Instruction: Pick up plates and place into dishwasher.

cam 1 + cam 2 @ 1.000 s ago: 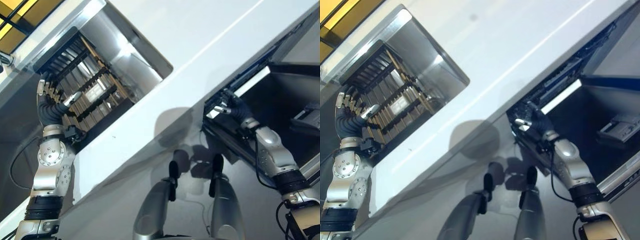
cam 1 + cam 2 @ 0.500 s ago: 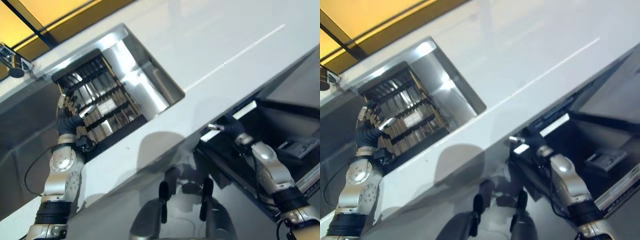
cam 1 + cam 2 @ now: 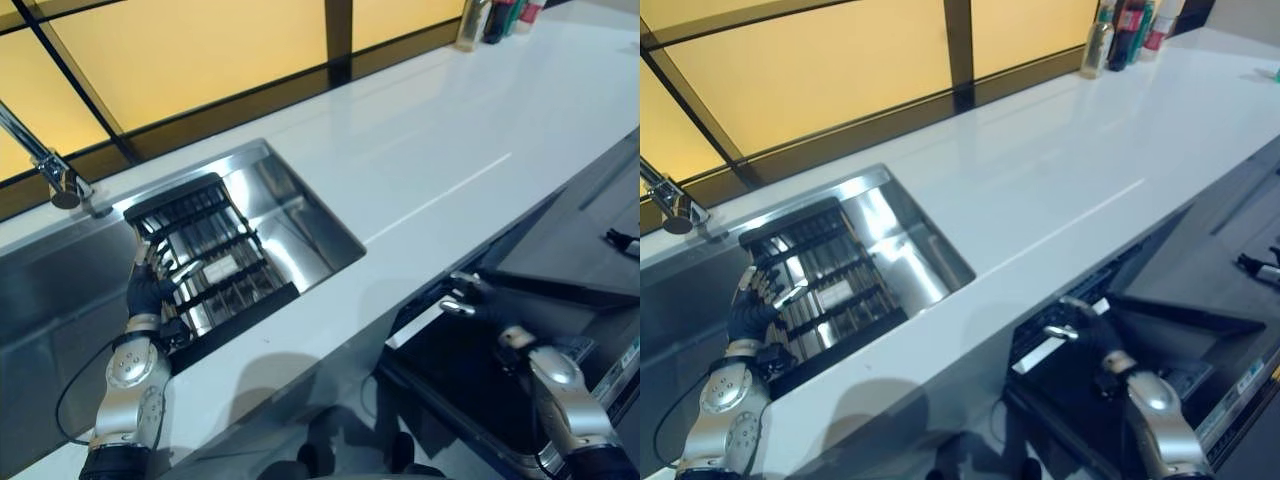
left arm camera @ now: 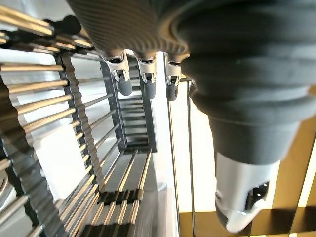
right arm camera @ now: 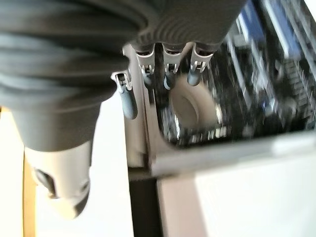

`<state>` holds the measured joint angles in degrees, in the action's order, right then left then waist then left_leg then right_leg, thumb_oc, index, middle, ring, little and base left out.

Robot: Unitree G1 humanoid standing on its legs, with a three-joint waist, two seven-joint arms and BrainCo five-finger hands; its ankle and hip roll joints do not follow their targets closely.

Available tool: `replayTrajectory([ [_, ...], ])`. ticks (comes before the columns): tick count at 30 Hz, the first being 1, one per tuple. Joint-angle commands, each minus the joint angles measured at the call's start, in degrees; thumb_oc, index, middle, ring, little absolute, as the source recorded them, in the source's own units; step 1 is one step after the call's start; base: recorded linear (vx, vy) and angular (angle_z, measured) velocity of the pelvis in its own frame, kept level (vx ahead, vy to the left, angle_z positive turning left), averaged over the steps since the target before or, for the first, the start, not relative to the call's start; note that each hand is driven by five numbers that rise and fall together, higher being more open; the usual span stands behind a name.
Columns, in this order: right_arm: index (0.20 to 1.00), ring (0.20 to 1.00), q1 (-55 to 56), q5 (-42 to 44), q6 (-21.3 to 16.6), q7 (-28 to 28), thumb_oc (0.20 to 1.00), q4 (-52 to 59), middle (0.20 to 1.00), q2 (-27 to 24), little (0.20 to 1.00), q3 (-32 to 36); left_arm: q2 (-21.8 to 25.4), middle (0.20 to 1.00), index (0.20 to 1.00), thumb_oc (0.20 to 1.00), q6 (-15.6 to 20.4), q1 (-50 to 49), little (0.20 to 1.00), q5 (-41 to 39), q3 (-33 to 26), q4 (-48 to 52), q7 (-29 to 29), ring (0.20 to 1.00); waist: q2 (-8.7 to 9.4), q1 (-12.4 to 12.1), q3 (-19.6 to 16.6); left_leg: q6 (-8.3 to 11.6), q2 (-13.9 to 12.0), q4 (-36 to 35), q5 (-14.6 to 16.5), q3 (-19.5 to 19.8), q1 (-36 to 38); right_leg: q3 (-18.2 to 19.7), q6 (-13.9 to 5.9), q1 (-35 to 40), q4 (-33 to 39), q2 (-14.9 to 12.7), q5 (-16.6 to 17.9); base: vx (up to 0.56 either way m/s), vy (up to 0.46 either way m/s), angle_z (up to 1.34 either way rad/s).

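Glossy white countertop (image 3: 420,150), brushed-steel sink (image 3: 300,215)

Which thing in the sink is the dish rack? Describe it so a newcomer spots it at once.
Start at the white countertop and find the steel sink sunk into it. The dish rack lies inside by the left hand: dark-framed with rows of metal bars, unlike the smooth walls around it.

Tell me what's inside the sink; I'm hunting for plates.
A black dish rack with metal bars sits in the sink; the left hand hovers over it. No plates visible.
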<state>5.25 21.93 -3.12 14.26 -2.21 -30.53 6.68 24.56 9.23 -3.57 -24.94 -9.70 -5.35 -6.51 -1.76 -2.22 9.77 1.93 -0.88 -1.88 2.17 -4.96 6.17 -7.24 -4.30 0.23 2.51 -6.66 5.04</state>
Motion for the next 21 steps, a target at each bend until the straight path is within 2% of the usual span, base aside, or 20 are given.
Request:
replayTrajectory([
  [1,1.000,1.000,-1.38,-0.22,-6.11,-5.40,1.000,5.95,1.000,-1.77,1.000,6.75,1.92,1.000,1.000,1.000,2.73,-2.28,1.000,1.77,-3.08,-3.59,1.43,1.000,3.62,2.94,-5.40,-4.55,3.04,6.57,5.98,-2.25,-3.53,2.43,-2.49,0.37,-5.84,-0.91,-6.22,-0.01,0.003,-0.28],
  [11,1.000,1.000,2.66,-2.06,-3.54,-22.11,1.000,5.23,1.000,2.58,1.000,9.89,1.66,1.000,1.000,1.000,1.88,-2.16,1.000,2.54,-4.07,-4.54,2.49,1.000,2.32,6.40,-5.27,-6.13,4.15,7.62,7.99,-3.81,-2.04,6.55,-3.16,-2.43,-9.92,-1.08,-3.74,0.00,0.023,-0.20],
  [17,1.000,1.000,5.97,-6.18,-0.36,-41.56,1.000,1.51,1.000,6.44,1.000,12.19,0.84,1.000,1.000,1.000,2.15,-3.92,1.000,3.18,-4.12,-4.47,1.59,1.000,0.48,8.62,-3.86,-7.36,5.47,9.81,9.64,-4.54,-2.04,8.81,-2.91,-5.41,-13.71,-2.16,-1.80,0.01,0.050,-0.19],
  [21,1.000,1.000,7.38,-10.89,2.18,-49.01,1.000,-1.54,1.000,7.31,1.000,11.75,-0.58,1.000,1.000,1.000,1.92,-5.15,1.000,3.34,-3.08,-3.53,-0.13,1.000,-1.46,9.67,-2.08,-8.06,6.54,12.79,10.65,-4.58,-2.93,8.82,-2.12,-7.51,-18.29,-3.16,-2.85,0.02,0.090,-0.12],
])
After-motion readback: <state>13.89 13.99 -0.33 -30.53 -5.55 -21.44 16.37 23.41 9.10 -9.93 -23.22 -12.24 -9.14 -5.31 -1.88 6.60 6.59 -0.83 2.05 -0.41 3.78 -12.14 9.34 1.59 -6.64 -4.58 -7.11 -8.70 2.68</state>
